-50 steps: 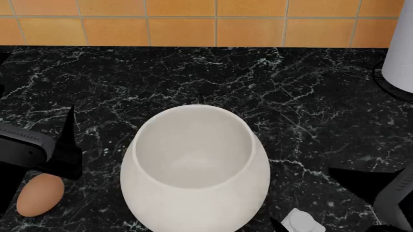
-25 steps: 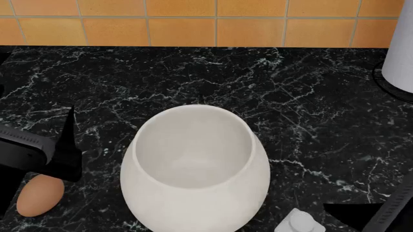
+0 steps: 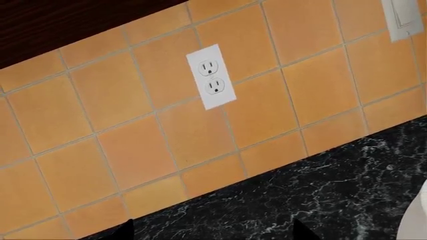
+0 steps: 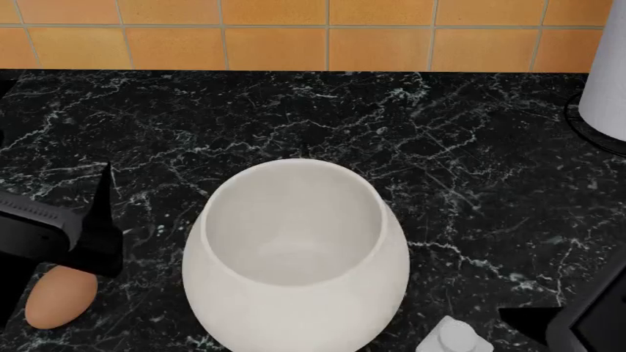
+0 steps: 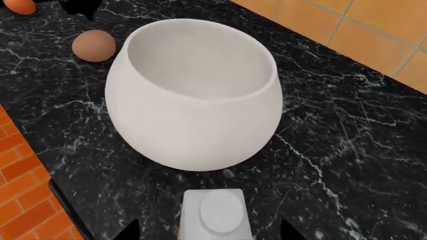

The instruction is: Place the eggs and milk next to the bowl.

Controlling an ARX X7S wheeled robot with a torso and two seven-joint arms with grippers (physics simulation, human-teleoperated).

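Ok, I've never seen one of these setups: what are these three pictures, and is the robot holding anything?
These are simulator renders from a two-armed wheeled robot. One picture comes from its head camera, looking down on a black marble counter; the other two come from cameras near each arm's fingers.

On the counter stands a big white bowl. A tan egg lies on the robot's left of it, and the right wrist view shows a second, more orange egg farther off. The milk, seen from above with its round cap, stands on the bowl's other side, just below the right wrist camera. A white cylinder stands at the far right.

The left wrist camera mostly sees tiled wall with an outlet. No picture shows clearly whether either arm's fingers are open or holding anything.
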